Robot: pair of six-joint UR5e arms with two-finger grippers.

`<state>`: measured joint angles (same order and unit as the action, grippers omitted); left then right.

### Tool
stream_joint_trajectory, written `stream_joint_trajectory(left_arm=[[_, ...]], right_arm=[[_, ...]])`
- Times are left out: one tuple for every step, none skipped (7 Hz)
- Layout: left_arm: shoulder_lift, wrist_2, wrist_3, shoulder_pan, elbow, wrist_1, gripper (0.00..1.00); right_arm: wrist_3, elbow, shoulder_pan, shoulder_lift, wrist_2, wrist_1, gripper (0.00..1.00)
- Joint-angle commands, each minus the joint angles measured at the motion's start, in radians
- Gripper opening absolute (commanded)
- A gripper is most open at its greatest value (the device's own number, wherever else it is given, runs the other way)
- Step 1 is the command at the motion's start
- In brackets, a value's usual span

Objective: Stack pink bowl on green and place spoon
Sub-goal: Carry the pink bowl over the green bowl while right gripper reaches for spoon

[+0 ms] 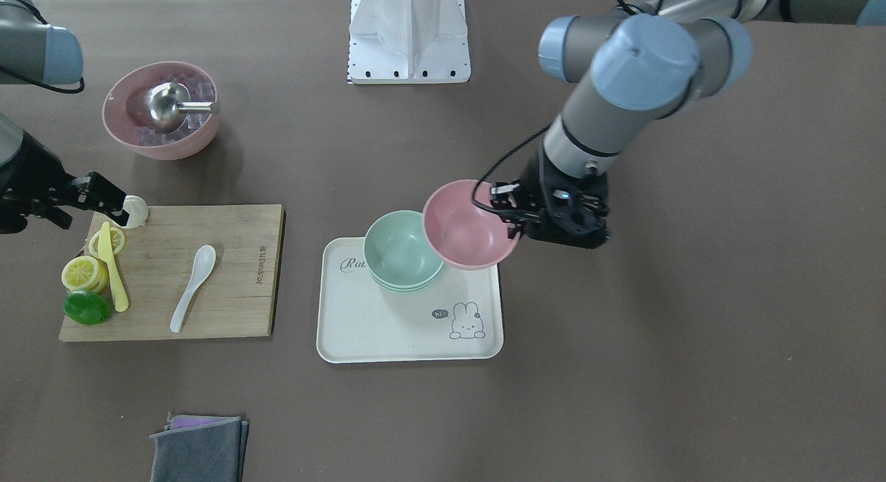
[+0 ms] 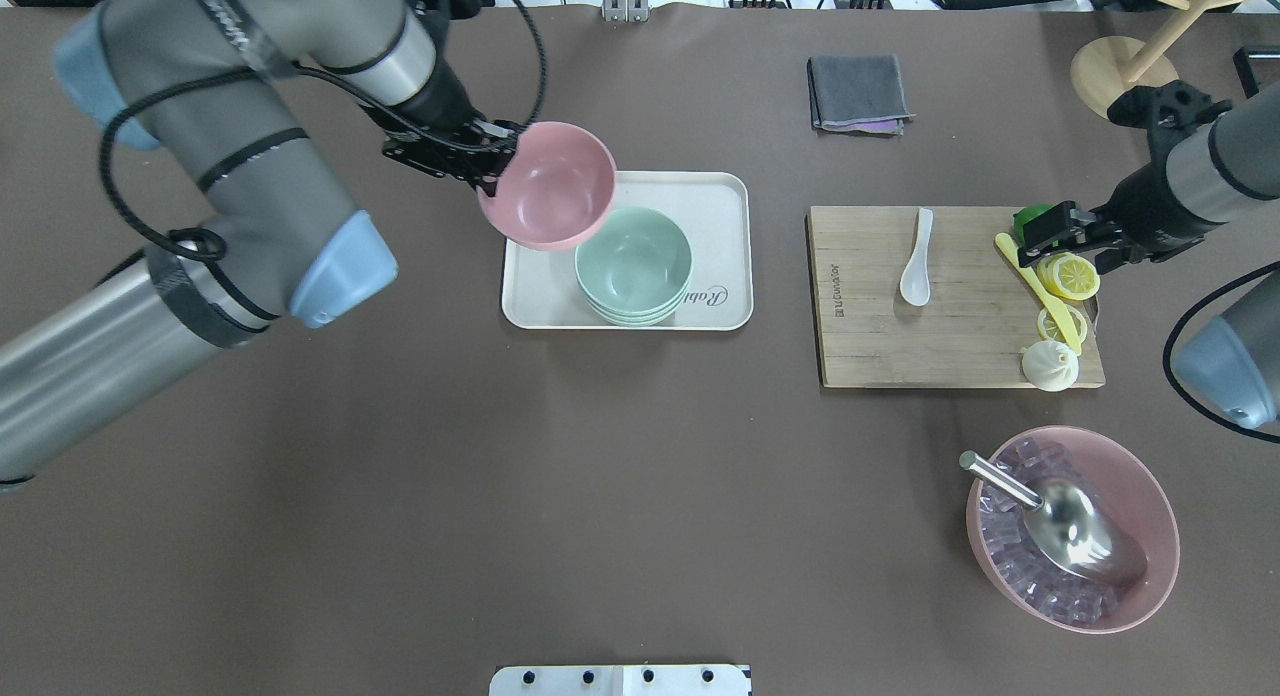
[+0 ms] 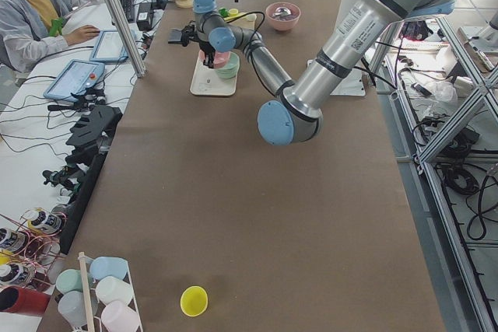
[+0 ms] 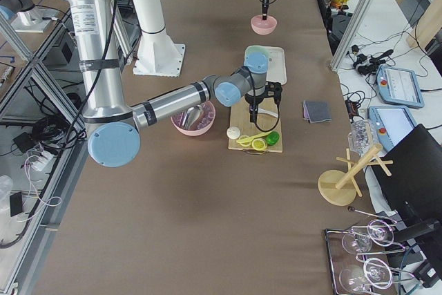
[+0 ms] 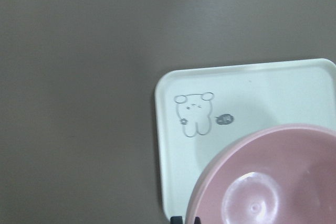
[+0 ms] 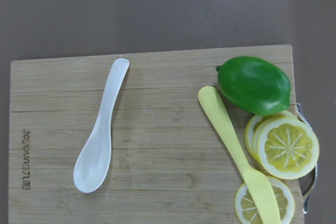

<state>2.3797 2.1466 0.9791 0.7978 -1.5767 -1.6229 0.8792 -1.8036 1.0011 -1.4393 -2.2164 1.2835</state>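
- Nearest the robot, on its right, a second pink bowl (image 2: 1150, 476) holds ice and a metal scoop (image 2: 1075, 531). It is well apart from the work, but it could be mistaken for the bowl to be stacked.
- Beyond it lies the chopping board (image 2: 880, 326). The white spoon (image 2: 915, 271) rests flat on its bare middle, untouched.
- The right gripper (image 2: 1040, 234) hangs over the board's outer end, above the lime (image 2: 1030, 216), lemon slices (image 2: 1068, 276) and yellow knife (image 2: 1040, 291). Its fingers are spread.
- The spoon is thin and lies flush on the wood, so a pinch may skid off it or push it along the board. A low reach across from that end could also sweep the knife or fruit.
- On the robot's left, the tray (image 2: 720, 191) carries the green bowl (image 2: 633, 266), which seems to top a small stack.
- The pink bowl (image 2: 550, 186) looks lifted clear of the tray, and its edge overlaps the green bowl's far rim instead of sitting centred over it.
- The left gripper (image 2: 490, 171) is clamped on the pink bowl's rim at one side only.
- With that one-sided hold the bowl may tilt or slip. If let go here, it would likely catch the green rim and tip onto the tray or shove the stack.
- Farthest off, a folded grey cloth (image 2: 858, 94) lies out of the way.
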Motion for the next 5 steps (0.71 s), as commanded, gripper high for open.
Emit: stream_joint_trajectory(left_arm=[[0.075,-0.068,0.052,-0.095,0.089,-0.008,0.00],[0.084,-0.067,0.041,-0.098,0.107,-0.009,0.00],[0.087,-0.067,0.038,-0.098,0.162,-0.076,0.00],[0.088,-0.067,0.038,-0.098,0.199,-0.131,0.00],[0.088,-0.067,0.041,-0.098,0.213,-0.133,0.00]], right_arm=[[0.032,0.059,-0.030,0.055,0.017,-0.009,0.94],[0.047,0.060,-0.033,0.057,0.017,-0.010,0.94],[0.064,0.056,-0.036,0.059,0.017,-0.010,0.94],[0.073,0.053,-0.041,0.059,0.017,-0.010,0.94],[0.089,0.056,-0.051,0.059,0.024,-0.010,0.94]])
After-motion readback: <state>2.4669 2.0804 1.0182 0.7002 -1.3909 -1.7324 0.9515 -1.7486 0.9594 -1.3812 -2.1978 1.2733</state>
